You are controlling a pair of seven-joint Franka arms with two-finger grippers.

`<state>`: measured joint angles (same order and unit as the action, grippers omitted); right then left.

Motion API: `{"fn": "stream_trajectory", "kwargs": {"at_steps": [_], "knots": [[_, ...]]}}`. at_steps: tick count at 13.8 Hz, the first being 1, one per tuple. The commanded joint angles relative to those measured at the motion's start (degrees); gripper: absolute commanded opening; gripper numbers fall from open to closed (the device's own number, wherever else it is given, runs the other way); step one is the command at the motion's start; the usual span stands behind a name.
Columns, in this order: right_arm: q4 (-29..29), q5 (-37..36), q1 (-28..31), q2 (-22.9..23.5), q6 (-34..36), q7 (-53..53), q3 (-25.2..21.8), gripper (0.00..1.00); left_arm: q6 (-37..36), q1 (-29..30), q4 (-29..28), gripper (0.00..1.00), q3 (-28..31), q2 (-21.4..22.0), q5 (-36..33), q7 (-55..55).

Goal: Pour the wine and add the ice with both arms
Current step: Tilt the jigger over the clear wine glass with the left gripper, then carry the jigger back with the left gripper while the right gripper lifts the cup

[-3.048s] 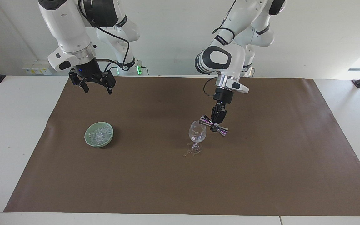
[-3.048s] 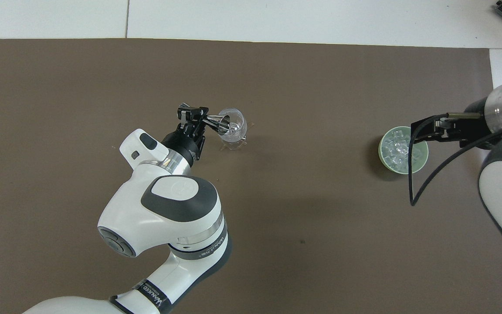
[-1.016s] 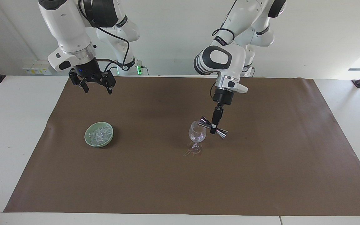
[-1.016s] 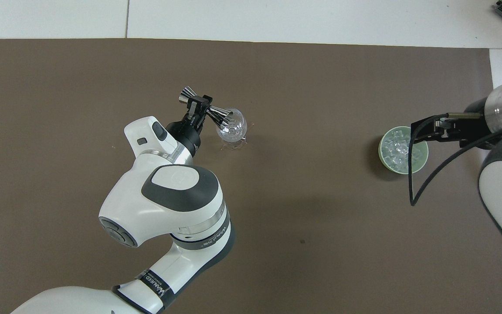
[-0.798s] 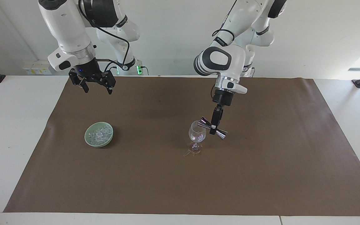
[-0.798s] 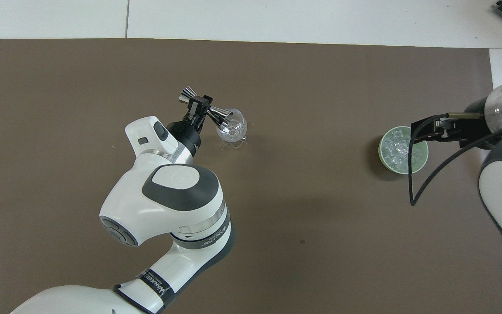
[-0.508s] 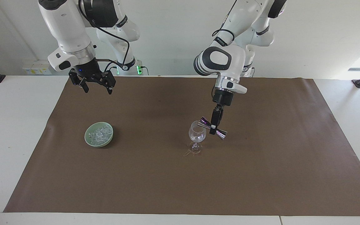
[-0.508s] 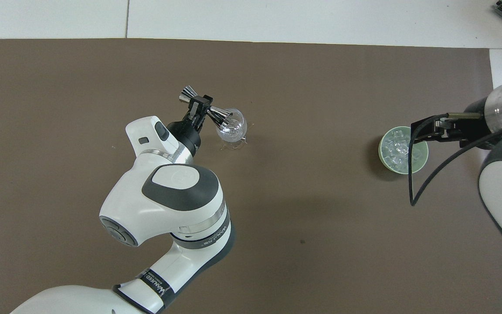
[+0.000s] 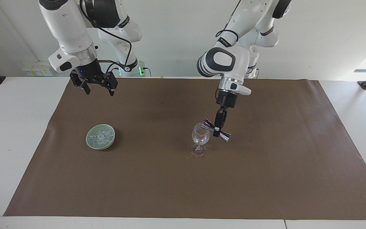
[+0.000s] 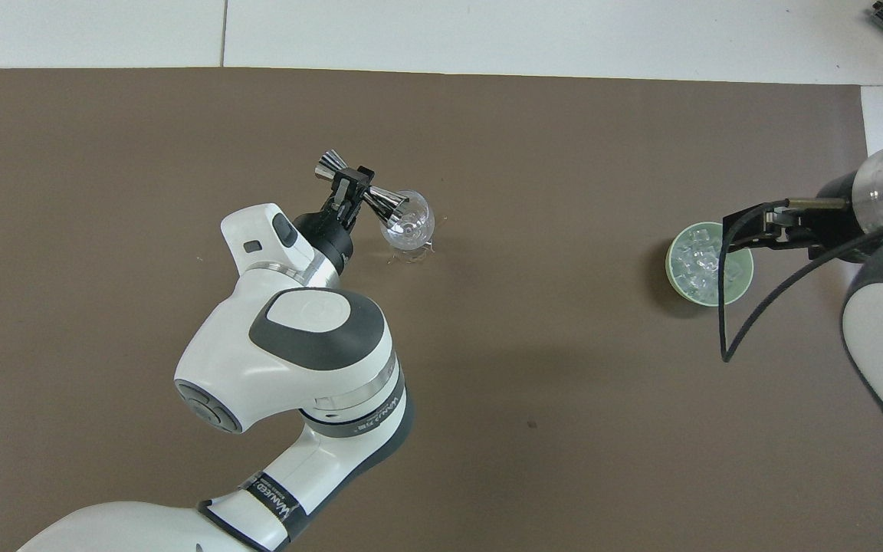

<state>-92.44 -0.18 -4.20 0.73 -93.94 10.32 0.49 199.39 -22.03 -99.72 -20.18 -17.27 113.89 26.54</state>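
Observation:
A clear wine glass (image 9: pixel 200 136) (image 10: pixel 409 223) stands upright on the brown mat (image 9: pixel 265 175). My left gripper (image 9: pixel 216 131) (image 10: pixel 351 185) is shut on the waist of a steel jigger (image 9: pixel 224 136) (image 10: pixel 384 202). The jigger is tipped on its side with one mouth at the glass's rim. The wine cannot be made out in the jigger or the glass. Ice (image 9: pixel 100 136) (image 10: pixel 698 264) fills a pale green bowl (image 9: pixel 88 141) (image 10: pixel 671 270) toward the right arm's end. My right gripper (image 9: pixel 99 93) (image 10: pixel 752 230) hangs open and empty above the mat, by the bowl.
The mat covers most of the white table (image 9: pixel 14 127). The glass and the bowl are the only things standing on it, about a third of the mat's length apart.
Over three seconds the left wrist has turned and the jigger has shifted slightly at the glass's rim. In the last second it has held still. The right arm has not moved.

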Motion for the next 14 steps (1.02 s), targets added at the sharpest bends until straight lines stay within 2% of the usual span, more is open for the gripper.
{"fn": "stream_trajectory", "kwargs": {"at_steps": [1, 8, 14], "knots": [[-0.7, 0.6, 0.4, -0.7, 0.2, -1.2, 0.2, 1.0, 1.4, -0.1, 2.1, 0.0, 0.0, -1.2, -0.8, 2.9], [-0.8, 0.6, 0.4, -0.7, 0.2, -1.2, 0.2, 1.0, 1.3, 0.1, 2.5, 0.0, -0.3, -1.2, -0.4, 3.9], [-1.5, 0.6, 2.8, -1.0, 0.9, -1.0, -0.3, 1.0, 1.2, 3.1, 1.8, 0.0, -1.4, -0.2, 4.0, -3.7]]}}
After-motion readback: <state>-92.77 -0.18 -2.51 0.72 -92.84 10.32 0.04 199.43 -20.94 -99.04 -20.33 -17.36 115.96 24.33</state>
